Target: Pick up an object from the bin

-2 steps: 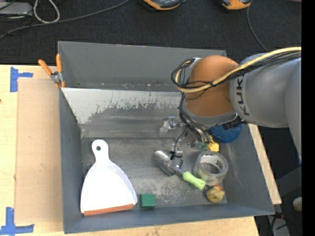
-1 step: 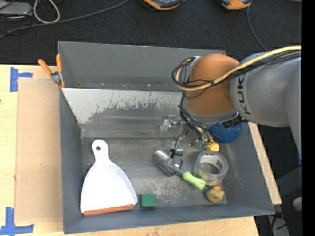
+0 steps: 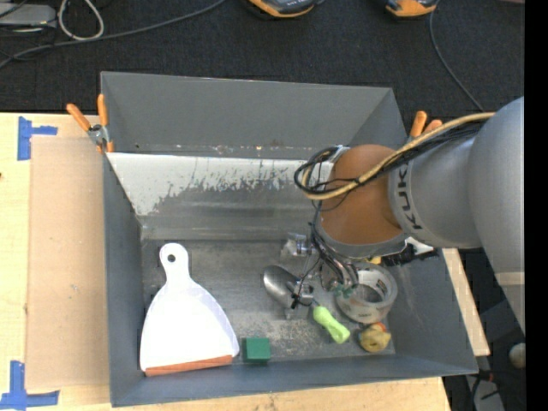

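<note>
the gripper (image 3: 301, 294) hangs low in the lower right of the frame; whether it is open or has hold of anything i cannot tell. just left of it, touching or nearly so, lies one shiny metal piece (image 3: 276, 282), perhaps a spoon bowl, its long axis slanting toward lower right. just right lies one tape roll (image 3: 370, 293), below it one green cylinder (image 3: 331, 324) and one yellowish lump (image 3: 374, 340). further left sit one green cube (image 3: 255, 349) and one white dustpan (image 3: 184, 324).

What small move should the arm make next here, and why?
Probably a slight shift toward the view's left, to centre on the silver scoop. The gripper sits low at that scoop's right edge, and the tape roll and green stick crowd its right side, so grasping there risks catching them.
</note>
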Tool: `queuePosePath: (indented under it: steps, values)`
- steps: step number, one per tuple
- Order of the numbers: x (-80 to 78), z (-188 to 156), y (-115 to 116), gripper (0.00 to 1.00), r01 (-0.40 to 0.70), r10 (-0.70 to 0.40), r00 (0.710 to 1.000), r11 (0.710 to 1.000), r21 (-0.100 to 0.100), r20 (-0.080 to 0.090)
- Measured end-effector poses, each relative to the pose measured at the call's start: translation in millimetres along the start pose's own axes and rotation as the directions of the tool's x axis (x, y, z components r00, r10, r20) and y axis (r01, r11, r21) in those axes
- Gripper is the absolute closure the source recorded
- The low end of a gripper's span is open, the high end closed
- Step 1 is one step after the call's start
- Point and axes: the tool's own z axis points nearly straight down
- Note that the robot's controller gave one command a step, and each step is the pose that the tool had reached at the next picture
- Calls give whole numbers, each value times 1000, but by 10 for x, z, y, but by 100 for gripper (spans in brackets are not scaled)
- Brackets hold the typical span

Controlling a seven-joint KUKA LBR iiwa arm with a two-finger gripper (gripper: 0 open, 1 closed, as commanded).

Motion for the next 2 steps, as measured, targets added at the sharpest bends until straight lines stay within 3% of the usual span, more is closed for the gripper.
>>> queuePosePath:
  steps: [1,2]
  values:
    - [32,-364,37,0,94,-94,995,996,0,14]
    - [29,-36,12,0,17,-17,1000,1000,-1,1]
